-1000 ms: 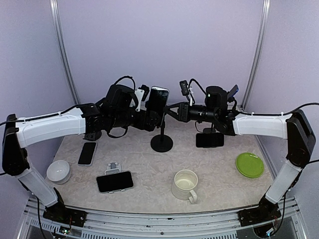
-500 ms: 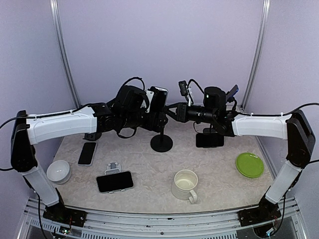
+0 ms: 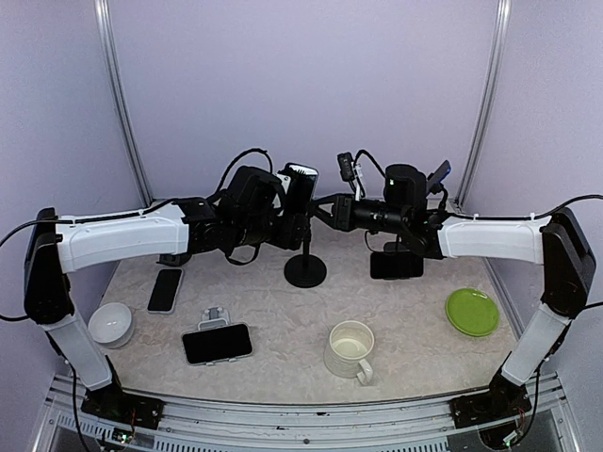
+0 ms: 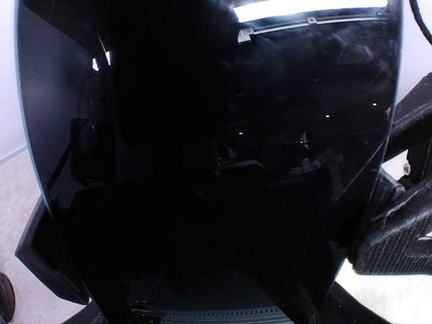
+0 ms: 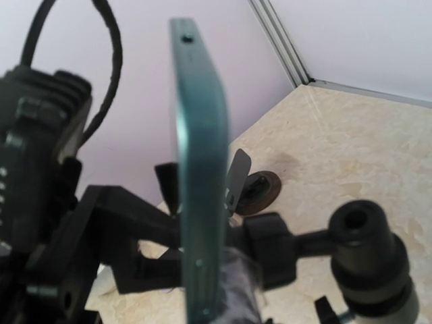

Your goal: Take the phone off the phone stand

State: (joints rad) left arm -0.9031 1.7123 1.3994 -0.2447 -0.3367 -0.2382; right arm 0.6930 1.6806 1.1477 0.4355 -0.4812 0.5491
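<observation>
Phones number four; one phone (image 3: 301,186) sits upright on the phone stand (image 3: 305,271), just toward 12 o'clock from the middle of the table (image 3: 273,311).

Three spare phones (image 3: 165,290) are flat, glossy black slabs, at 9, 7 and 2 o'clock. One round white bowl (image 3: 110,324) sits at 8 o'clock, one cream handled mug (image 3: 350,348) at 5 and one flat green plate (image 3: 472,312) at 4. The upright phone's stand is matte black, a thin stem on a disc base. Two grippers meet at it: the left gripper (image 3: 294,218) at the phone's 9 o'clock side, the right gripper (image 3: 318,209) at 3. The left's jaws stand mostly open, the right's mostly closed, both likely stopped on something.
</observation>
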